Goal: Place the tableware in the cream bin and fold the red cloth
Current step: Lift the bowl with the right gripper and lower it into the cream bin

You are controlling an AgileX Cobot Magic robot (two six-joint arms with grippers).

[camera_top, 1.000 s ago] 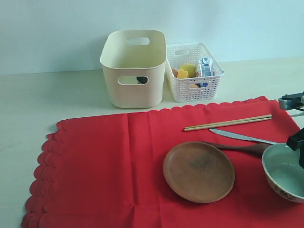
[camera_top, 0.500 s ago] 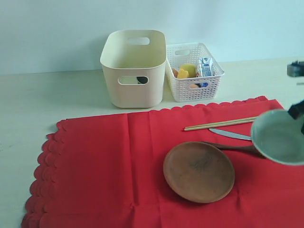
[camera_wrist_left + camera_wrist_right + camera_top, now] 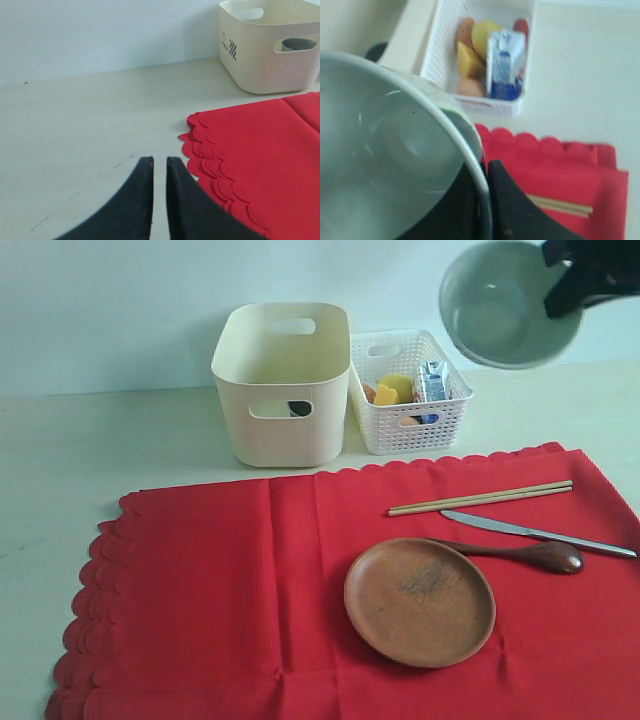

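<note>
My right gripper (image 3: 560, 280) (image 3: 482, 167) is shut on the rim of the pale greenish-white bowl (image 3: 505, 305) (image 3: 380, 165), held tilted high in the air above the white lattice basket. The cream bin (image 3: 282, 430) (image 3: 260, 65) stands at the back, and a grey steel cup (image 3: 295, 45) shows through its handle cut-out. On the red cloth (image 3: 220, 580) (image 3: 260, 150) lie the brown plate (image 3: 420, 602), the dark spoon (image 3: 530, 555), the silver knife (image 3: 530, 532) and the chopsticks (image 3: 480, 498). My left gripper (image 3: 159, 162) is slightly open and empty, low over the bare table beside the cloth's scalloped corner.
The white lattice basket (image 3: 440, 425) (image 3: 445, 40) stands right of the bin and holds food pieces and a blue-and-white milk carton (image 3: 432, 380) (image 3: 506, 60). Pale bare table (image 3: 100, 460) lies left of the bin and cloth. A wall closes the back.
My right gripper has lifted the bowl off the cloth's right side and carried it up and back, uncovering the spoon bowl and the knife's end. Nothing else moved.
</note>
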